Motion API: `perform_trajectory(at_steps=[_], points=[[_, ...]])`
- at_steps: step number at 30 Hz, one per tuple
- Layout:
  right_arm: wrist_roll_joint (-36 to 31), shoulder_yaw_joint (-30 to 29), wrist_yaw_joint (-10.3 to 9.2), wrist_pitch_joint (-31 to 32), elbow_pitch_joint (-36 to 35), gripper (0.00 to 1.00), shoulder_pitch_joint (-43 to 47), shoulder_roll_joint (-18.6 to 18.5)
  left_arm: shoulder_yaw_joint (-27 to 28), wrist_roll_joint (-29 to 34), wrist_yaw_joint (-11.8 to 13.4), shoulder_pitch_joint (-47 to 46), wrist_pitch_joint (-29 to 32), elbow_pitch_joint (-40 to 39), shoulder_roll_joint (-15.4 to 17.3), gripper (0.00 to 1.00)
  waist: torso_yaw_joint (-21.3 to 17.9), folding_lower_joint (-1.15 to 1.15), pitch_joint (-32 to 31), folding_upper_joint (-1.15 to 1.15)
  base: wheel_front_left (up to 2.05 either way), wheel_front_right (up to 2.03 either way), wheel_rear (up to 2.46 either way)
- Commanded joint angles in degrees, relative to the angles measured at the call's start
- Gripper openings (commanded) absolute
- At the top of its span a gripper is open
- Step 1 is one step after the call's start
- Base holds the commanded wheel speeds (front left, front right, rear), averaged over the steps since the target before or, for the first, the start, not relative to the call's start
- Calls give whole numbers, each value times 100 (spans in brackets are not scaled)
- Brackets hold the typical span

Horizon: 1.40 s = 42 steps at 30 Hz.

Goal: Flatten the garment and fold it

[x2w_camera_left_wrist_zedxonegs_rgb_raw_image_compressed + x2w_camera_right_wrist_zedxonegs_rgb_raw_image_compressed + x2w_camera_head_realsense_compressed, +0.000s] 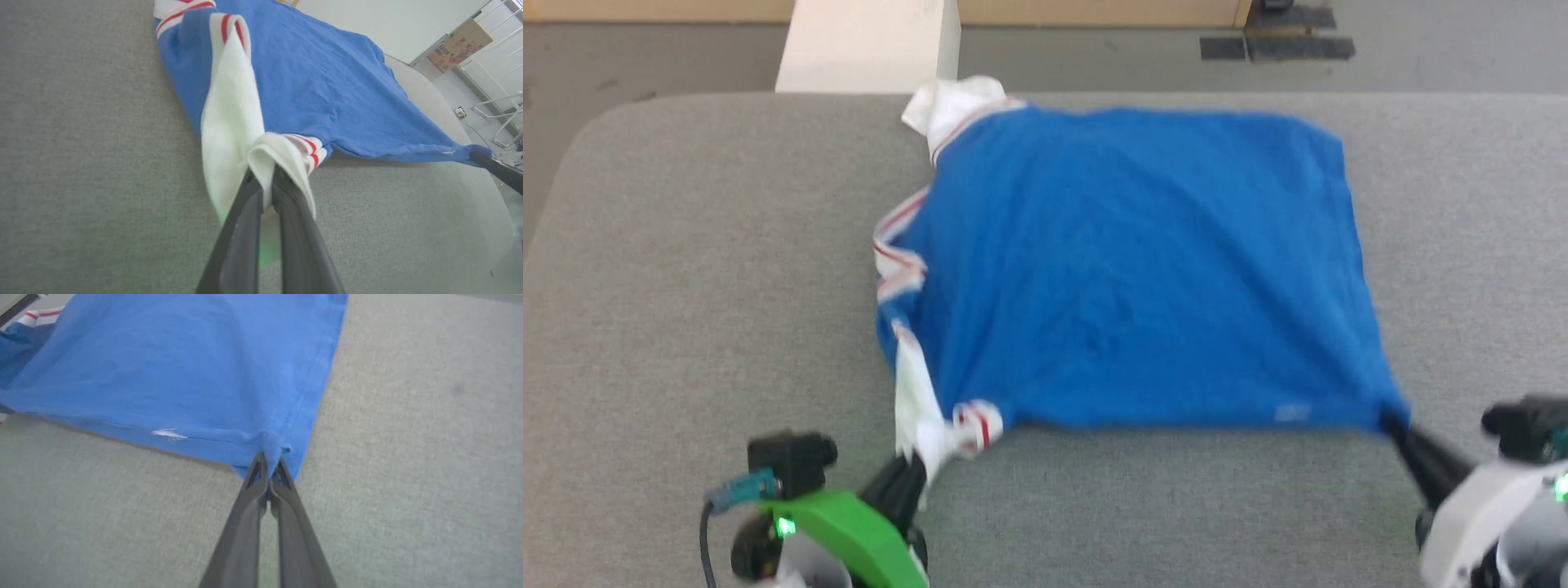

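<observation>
On the table [686, 245], I hold the shirt [1127, 269] mostly flat: left gripper [921, 467] pinching a sleeve [233, 102], right gripper [1392, 425] pinching the hem corner [271, 443]. Sleeves look bunched; folding not yet begun.

Head cam above; wrists near garment [1135, 269]

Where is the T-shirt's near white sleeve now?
Head view, lower left: white sleeve bunched at the blue T-shirt's near-left corner, pinched in the left gripper.
</observation>
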Motion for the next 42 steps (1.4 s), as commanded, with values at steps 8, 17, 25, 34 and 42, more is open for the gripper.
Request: perform_trajectory(at_steps=[8,17,25,34,42], points=[[931,-185,-9,1218,-517,0,1118,-160,-1,-649,248,883,591,-362,399,0,-30,0,-569,0,0,0,0],[1073,-748,-9,2162,-1160,0,2020,33,28,-1117,568,1709,942,-1079,737,0,-20,0,-949,0,0,0,0],[1014,-1193,-9,2717,-1679,0,2521,394,105,-1312,701,2128,921,-1550,846,0,19,0,-1037,0,0,0,0],[669,-1394,-9,2332,-1989,0,2153,405,263,-900,593,1642,721,-1637,960,0,7,0,-794,0,0,0,0],[333,-1172,-9,1728,-1727,0,1056,99,200,-380,303,283,908,-1205,839,0,-15,0,-190,0,0,0,0]])
